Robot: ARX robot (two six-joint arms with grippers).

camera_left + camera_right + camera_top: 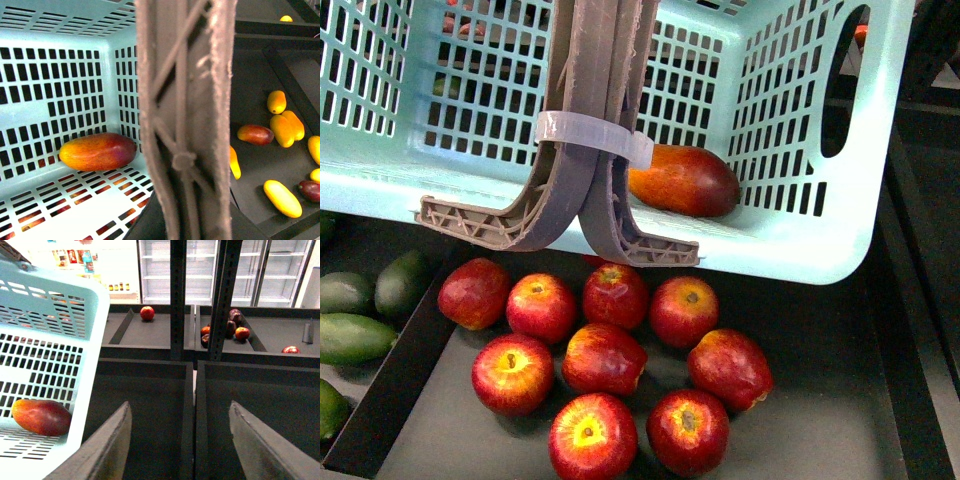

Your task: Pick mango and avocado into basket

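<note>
Dark-red oval mango [685, 180] w/ orange blush

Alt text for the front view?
A light turquoise slotted plastic basket fills the upper frame, holding an oval dark-red mango with an orange blush behind two grey-brown handles bound by a white zip tie. Below, red apples cluster in a dark tray; dull-green oval fruits lie left.

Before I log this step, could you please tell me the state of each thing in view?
mango: lying on its side inside the basket
basket: mango the only fruit seen inside
handles: swung up together, zip-tied
avocado: lying outside the basket, not yet picked
right gripper: fingers open, empty
apples: lying loose, below the basket
</note>
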